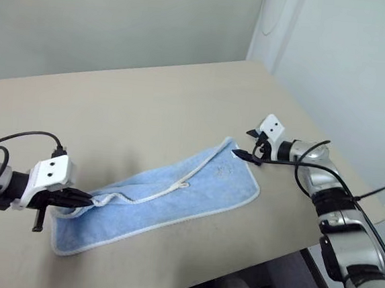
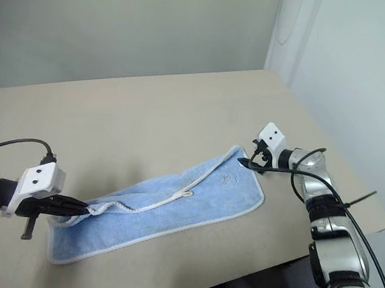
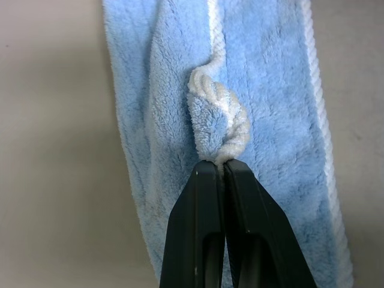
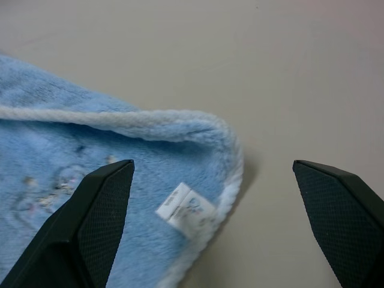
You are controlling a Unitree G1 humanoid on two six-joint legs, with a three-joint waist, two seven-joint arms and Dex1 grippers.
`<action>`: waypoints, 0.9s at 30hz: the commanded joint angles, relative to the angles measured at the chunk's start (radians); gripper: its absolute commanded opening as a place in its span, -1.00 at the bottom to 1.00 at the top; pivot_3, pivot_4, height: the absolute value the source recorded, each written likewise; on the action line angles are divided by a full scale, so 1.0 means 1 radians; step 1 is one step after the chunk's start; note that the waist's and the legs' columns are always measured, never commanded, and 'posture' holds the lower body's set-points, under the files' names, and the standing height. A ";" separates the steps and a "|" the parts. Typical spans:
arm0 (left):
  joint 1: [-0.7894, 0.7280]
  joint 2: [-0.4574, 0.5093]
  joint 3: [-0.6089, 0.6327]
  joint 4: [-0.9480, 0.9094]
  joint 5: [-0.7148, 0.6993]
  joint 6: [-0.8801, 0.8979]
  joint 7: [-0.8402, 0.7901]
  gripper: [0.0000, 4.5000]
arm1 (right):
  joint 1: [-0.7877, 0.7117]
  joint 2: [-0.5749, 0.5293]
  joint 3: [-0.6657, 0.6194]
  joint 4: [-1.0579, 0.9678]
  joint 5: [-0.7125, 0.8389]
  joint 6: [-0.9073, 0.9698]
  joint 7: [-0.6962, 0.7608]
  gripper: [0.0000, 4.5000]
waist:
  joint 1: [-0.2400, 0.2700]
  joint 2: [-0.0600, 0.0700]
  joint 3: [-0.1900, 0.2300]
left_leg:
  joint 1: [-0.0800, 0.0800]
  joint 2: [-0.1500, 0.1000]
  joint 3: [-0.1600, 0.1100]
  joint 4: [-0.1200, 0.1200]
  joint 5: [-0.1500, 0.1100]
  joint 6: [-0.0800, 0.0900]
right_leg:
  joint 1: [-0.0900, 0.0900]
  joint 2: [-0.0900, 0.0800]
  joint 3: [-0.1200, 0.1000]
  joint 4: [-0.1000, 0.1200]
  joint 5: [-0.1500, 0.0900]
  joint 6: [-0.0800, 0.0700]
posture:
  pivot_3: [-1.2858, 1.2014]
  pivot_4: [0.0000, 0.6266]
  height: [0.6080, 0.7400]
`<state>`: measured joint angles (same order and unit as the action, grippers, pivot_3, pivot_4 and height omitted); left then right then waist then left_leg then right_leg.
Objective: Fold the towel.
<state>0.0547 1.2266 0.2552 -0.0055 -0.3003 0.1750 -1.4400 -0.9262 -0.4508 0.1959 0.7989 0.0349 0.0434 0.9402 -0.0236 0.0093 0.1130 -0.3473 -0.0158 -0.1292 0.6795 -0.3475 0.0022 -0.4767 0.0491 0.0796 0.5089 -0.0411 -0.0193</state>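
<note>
Towel: we see the towel point(image 1: 167, 199) lying long and narrow across the table point(image 1: 149, 100); it is light blue with a white border, partly folded over itself, one edge curling along the middle; its one end sits at the left gripper, its other end just before the right gripper.
Left gripper: our left gripper point(image 3: 219, 168) has its two black fingers pressed together on a bunched, twisted corner of the towel's border; the pinched corner rises a little off the cloth beneath; beyond the fingertips the towel runs straight away, with bare table on either side of it.
Right gripper: our right gripper point(image 4: 213, 174) stands wide, its fingers point(image 4: 90, 222) spread to either side of the towel's rounded corner; we see nothing between them held; one finger hangs over the blue cloth, the other over bare table; we cannot tell whether either touches the towel.
Tag: a small white tag point(image 4: 185, 210) lies on the towel just inside that corner, between the spread fingers and nearer the one over the cloth.
Table: tan, flat; it bears the towel and reaches past both grippers to a pale wall point(image 1: 123, 16).
</note>
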 commanded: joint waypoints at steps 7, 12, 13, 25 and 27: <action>0.015 0.029 0.010 0.043 0.038 -0.061 -0.025 -1.00 | -0.158 0.047 0.025 0.305 -0.118 -0.267 0.020 0.99 | 0.000 0.000 0.000 | 0.000 0.000 0.000 0.000 0.000 0.000 | 0.000 0.000 -0.001 0.000 0.002 -0.003 | 0.03 -0.52 1.00; 0.020 0.026 0.013 0.040 0.041 -0.061 -0.017 -1.00 | -0.179 0.069 0.050 0.375 -0.187 -0.361 0.019 0.99 | 0.000 0.000 0.001 | 0.000 0.000 0.000 0.000 0.000 0.000 | 0.001 0.000 -0.001 0.000 0.003 -0.003 | 0.03 -0.52 1.00; 0.023 0.025 0.015 0.038 0.041 -0.061 -0.016 -1.00 | -0.179 0.070 0.055 0.381 -0.198 -0.383 0.016 0.99 | 0.000 0.000 0.001 | 0.000 0.000 0.000 0.000 0.000 0.000 | 0.001 0.000 -0.001 0.000 0.003 -0.003 | 0.03 -0.52 1.00; 0.033 0.021 0.022 0.033 0.049 -0.066 -0.007 -1.00 | -0.199 0.067 0.070 0.425 -0.295 -0.562 -0.048 0.71 | 0.000 0.000 0.001 | 0.001 0.000 -0.001 0.000 0.000 -0.001 | 0.001 0.000 -0.001 -0.001 0.005 -0.005 | 0.03 -0.52 1.00; 0.029 0.020 0.019 0.036 0.050 -0.069 -0.005 -1.00 | -0.201 0.063 0.070 0.429 -0.304 -0.572 -0.050 0.45 | 0.000 0.000 0.001 | 0.001 0.000 -0.001 0.000 0.000 -0.001 | 0.001 0.000 -0.001 -0.001 0.004 -0.004 | 0.03 -0.52 1.00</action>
<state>0.0898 1.2391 0.2558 0.0392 -0.2511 0.1145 -1.4505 -1.0921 -0.3735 0.2648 1.2309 -0.2631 -0.5005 0.9036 -0.0241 0.0092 0.1140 -0.3464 -0.0152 -0.1297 0.6794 -0.3479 0.0016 -0.4758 0.0490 0.0781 0.5083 -0.0371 -0.0231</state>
